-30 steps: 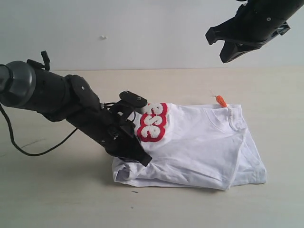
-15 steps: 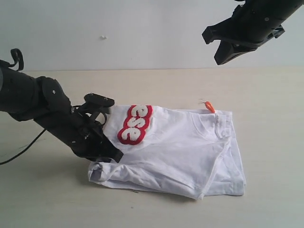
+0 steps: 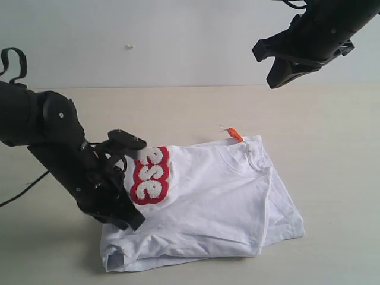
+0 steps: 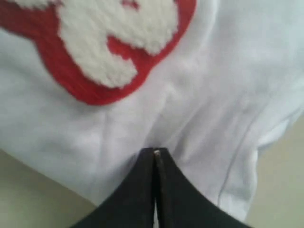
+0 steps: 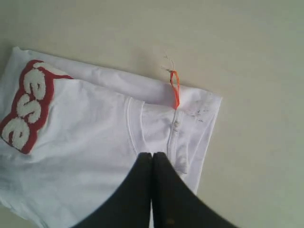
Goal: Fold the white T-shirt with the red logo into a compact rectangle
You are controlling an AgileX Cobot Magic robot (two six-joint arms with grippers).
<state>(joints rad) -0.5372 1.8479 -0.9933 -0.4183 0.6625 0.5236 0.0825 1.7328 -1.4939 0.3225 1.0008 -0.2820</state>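
The white T-shirt [image 3: 208, 202] lies folded into a rough rectangle on the tan table, with its ribbed collar [image 3: 249, 155] and orange neck tag [image 3: 235, 134] at the far right corner. Part of the red logo [image 3: 148, 175] shows on the left fold. My left gripper [image 3: 129, 221] is low over the shirt's left edge and shut on the fabric [image 4: 213, 95], just past the logo [image 4: 95, 47]; its tips [image 4: 155, 152] are pressed together. My right gripper [image 3: 266, 65] hangs high at the upper right, shut and holding nothing. Its wrist view looks down on the shirt [image 5: 95, 142], tag [image 5: 174, 88] and gripper [image 5: 152, 154].
The tan table [image 3: 332, 148] runs around the shirt on every side, and a pale wall [image 3: 178, 41] stands behind it. The left arm's black cable [image 3: 18, 193] trails over the table at the far left.
My left gripper has pulled back to the left and toward the front edge, dragging the whole shirt with it. The right gripper has barely moved.
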